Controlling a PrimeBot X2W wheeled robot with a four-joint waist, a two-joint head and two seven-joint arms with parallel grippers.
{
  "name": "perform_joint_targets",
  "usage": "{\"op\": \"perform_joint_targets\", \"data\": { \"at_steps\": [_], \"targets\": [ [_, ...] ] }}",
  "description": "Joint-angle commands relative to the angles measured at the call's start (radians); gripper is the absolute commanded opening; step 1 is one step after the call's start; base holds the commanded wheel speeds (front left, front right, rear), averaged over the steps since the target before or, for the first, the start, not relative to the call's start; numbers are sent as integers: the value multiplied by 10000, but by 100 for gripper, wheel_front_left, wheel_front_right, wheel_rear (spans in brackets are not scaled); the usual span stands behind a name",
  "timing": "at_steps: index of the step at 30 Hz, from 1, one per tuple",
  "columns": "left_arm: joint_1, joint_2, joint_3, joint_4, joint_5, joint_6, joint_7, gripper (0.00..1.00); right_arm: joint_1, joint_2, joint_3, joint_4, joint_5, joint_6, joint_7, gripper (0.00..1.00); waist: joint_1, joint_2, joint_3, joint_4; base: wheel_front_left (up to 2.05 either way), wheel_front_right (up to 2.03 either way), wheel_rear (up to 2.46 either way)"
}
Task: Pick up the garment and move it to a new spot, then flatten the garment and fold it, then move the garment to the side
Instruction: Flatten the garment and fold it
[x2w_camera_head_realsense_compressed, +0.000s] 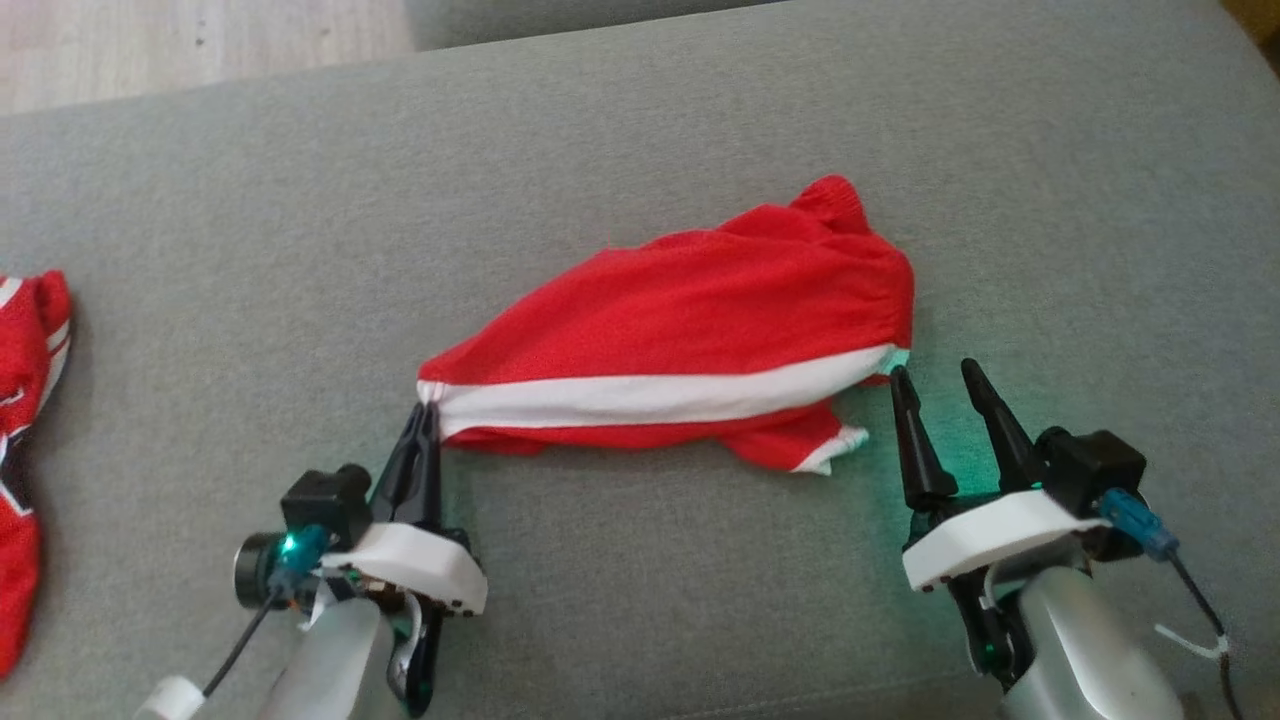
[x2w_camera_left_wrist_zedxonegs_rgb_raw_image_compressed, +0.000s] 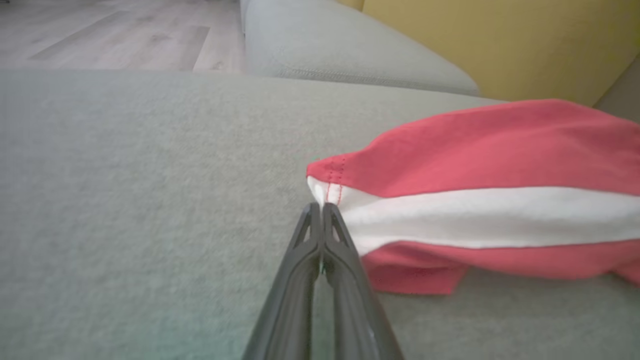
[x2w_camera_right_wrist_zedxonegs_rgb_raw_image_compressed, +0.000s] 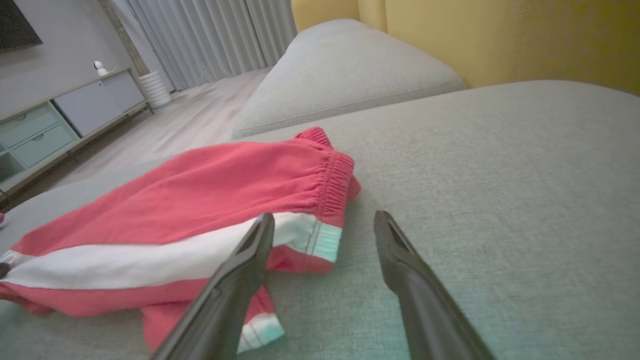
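Head view: the red shorts (x2w_camera_head_realsense_compressed: 690, 320) lie bunched up in the middle of the grey cushion (x2w_camera_head_realsense_compressed: 640, 130). A white stripe (x2w_camera_head_realsense_compressed: 650, 392) runs along their near side. The left gripper (x2w_camera_head_realsense_compressed: 428, 412) is at the left end of the shorts. Its two fingers are pressed tight together and pinch the corner where the white stripe ends. The cloth pulls to a point there. Left wrist view shows the closed finger tips meeting that stitched corner. The right gripper (x2w_camera_head_realsense_compressed: 933, 370) is at the right end of the shorts, by the waistband (x2w_camera_head_realsense_compressed: 900, 290). Its fingers are spread wide and hold nothing. One finger tip is right at the end of the white stripe. The other is over bare cushion, just past the shorts. Another red cloth (x2w_camera_head_realsense_compressed: 25, 400) lies well apart, to the left of the shorts.
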Motion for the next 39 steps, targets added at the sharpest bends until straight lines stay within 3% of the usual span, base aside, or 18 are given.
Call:
{"op": "perform_joint_targets", "data": {
  "at_steps": [1,16,23,24,25,29,30,31,39],
  "targets": [
    [-178,106,481,-336,110,-57,-53,0,-436,-16,262,-208,6,-7,-120,100,0,0,66,134,0,0,0],
    [-298,100,720,-401,241,-213,-53,0,-1310,-16,705,1321,-264,-7,-120,100,0,0,484,592,0,0,0],
    [-340,100,776,-393,321,-233,-53,0,-1299,-16,961,1316,-191,-7,-120,100,0,0,509,669,0,0,0],
    [-330,100,789,-386,335,-236,-53,0,-1289,-16,1001,1305,-197,-7,-120,89,0,0,503,666,0,0,0],
    [-317,99,800,-376,341,-239,-53,0,-1282,-16,1047,1279,-181,-7,-120,70,0,0,495,665,0,0,0],
    [-279,99,811,-319,377,-250,-53,0,-1207,-16,1153,1185,-156,-7,-120,11,0,0,439,659,0,0,0],
    [-279,99,811,-319,377,-250,-53,0,-1207,-16,1153,1185,-156,-7,-120,11,0,0,439,659,0,0,0],
    [-268,99,819,-306,382,-252,-53,0,-1175,-16,1184,1173,-148,-7,-120,0,0,0,416,656,0,0,0],
    [3,99,1165,-845,496,-282,-53,0,-745,-41,1013,88,154,-7,-120,0,0,0,-213,654,0,0,0]
  ]
}}
